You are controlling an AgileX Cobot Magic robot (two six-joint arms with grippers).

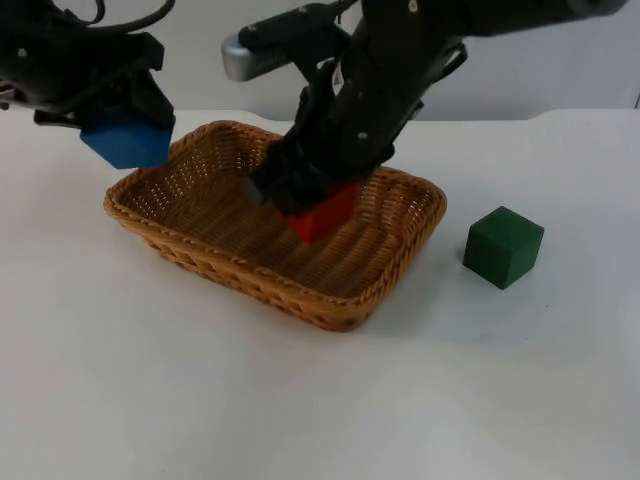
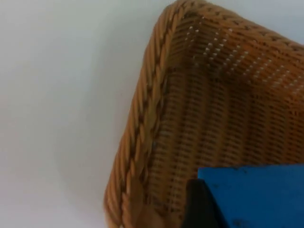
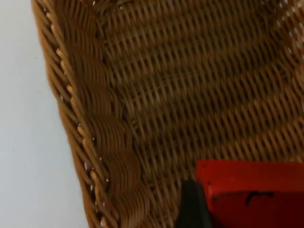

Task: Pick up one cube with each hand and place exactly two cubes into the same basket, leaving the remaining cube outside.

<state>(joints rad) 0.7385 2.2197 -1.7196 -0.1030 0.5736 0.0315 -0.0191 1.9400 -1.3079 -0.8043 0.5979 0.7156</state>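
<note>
- The right gripper (image 1: 305, 205) pinches the red cube (image 1: 322, 212) well above the wicker basket's floor, near the basket's centre; the right wrist view puts the red cube (image 3: 251, 194) over the woven floor.
- The left gripper (image 1: 125, 125) pinches the blue cube (image 1: 128, 140) above the table, just outside the basket's corner at about 10 o'clock from the basket's middle.
- From the blue cube, the basket's open floor lies toward 4 o'clock; in the left wrist view the blue cube (image 2: 256, 195) hangs by that corner's rim (image 2: 142, 137).
- The right arm is nearer to release; I judge the left needs a short carry inward first.
- The green cube (image 1: 503, 246) sits on the table (image 1: 300, 420) at 3 o'clock of the basket, apart from it.
</note>
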